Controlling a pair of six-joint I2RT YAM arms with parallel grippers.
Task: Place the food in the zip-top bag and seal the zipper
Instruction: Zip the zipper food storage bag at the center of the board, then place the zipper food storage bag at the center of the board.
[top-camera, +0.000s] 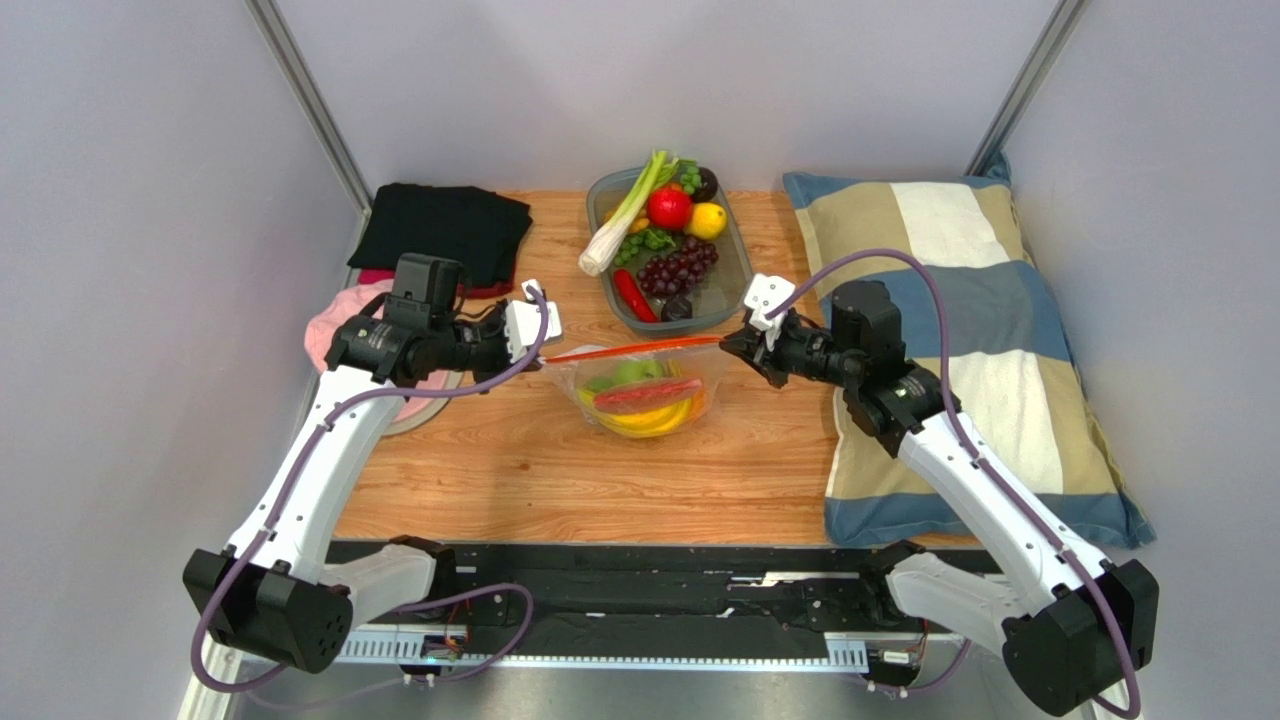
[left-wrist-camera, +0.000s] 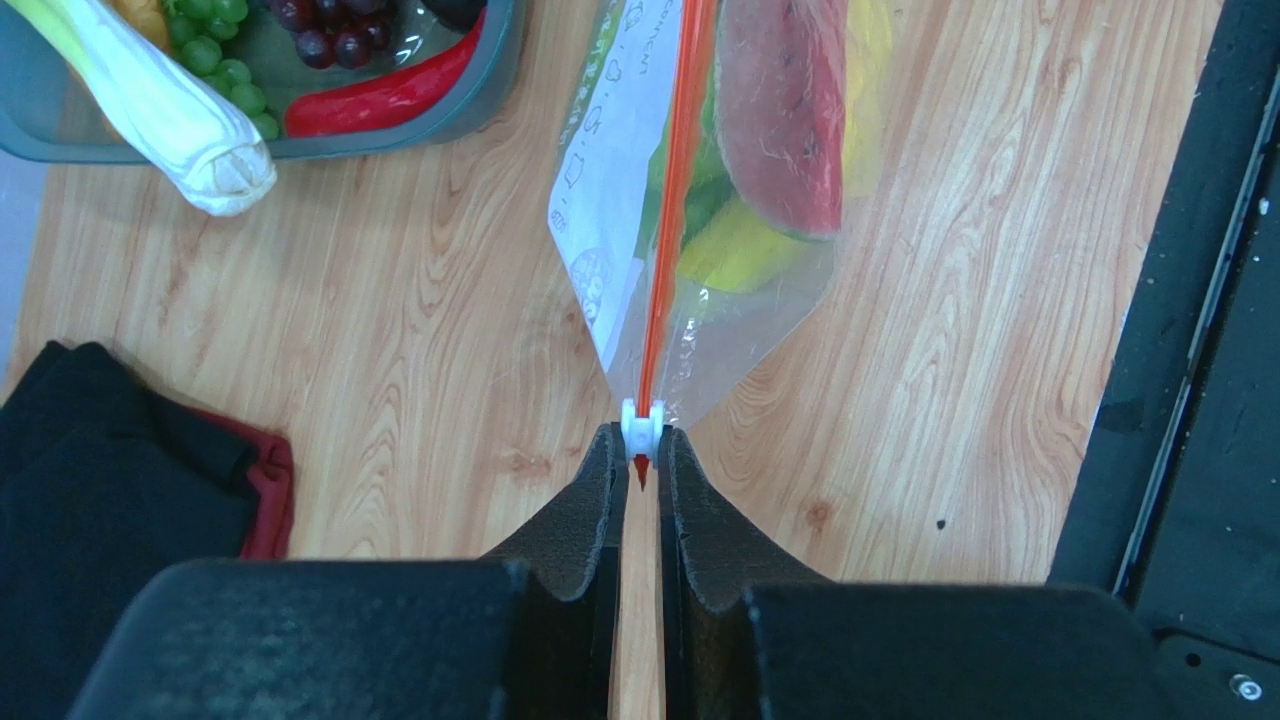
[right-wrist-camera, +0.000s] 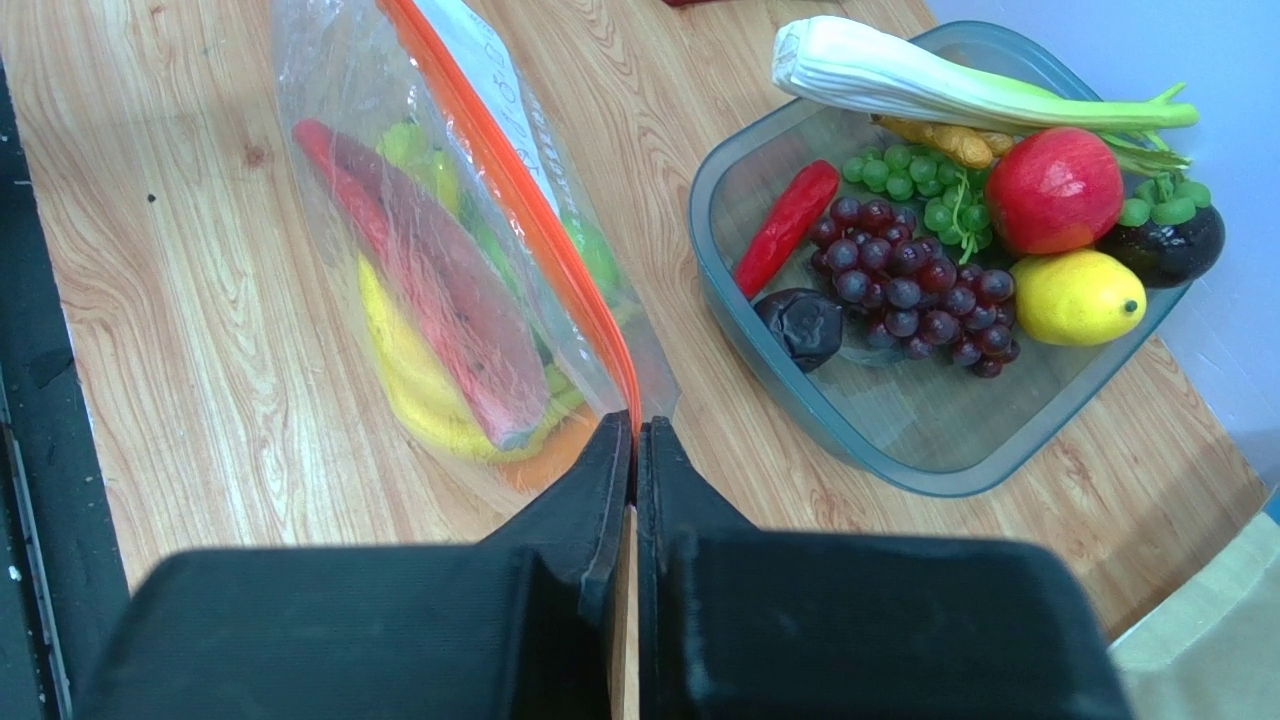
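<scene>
Left gripper (left-wrist-camera: 642, 455) and right gripper (right-wrist-camera: 633, 440) pinch zipper (left-wrist-camera: 673, 195) ends, bag (left-wrist-camera: 609, 225) slung between.

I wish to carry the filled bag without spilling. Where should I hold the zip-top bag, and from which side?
Probably the zipper at its two ends, coming in level from left and right, where the left tool and right tool are shut on it. The strip runs straight and taut; the zip-top bag film sags under the fruits.

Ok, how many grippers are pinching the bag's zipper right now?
2. The left gripper is shut on the zipper at its white slider tab; the right gripper is shut on the zipper's opposite end.
</scene>
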